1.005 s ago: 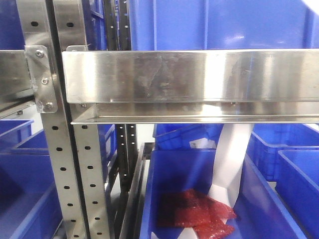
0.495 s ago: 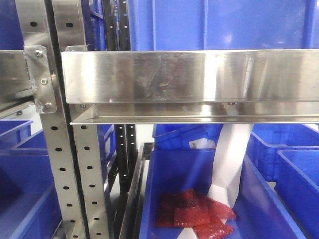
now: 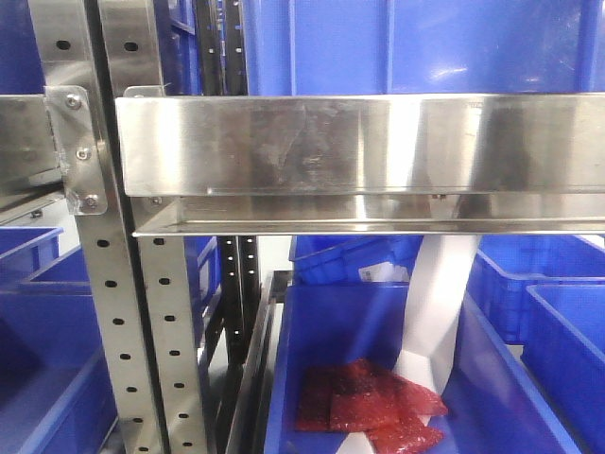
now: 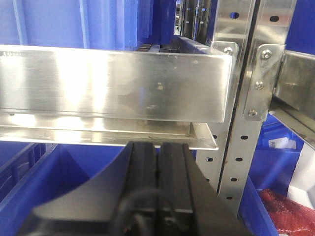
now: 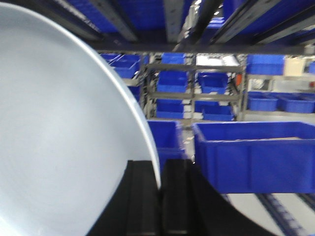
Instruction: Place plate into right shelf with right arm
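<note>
White plate [image 5: 59,137] is pinched by its rim in your right gripper [image 5: 160,196], fanning up to its left. Left gripper [image 4: 157,187] is closed on nothing. That edge grip could slip, or the plate strike the shelf [image 3: 359,142] beam.

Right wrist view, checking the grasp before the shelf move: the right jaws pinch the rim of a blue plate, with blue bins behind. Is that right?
Not quite. The plate is white, not blue; the right wrist view shows it. The right jaws do pinch its rim, with blue bins behind.
</note>
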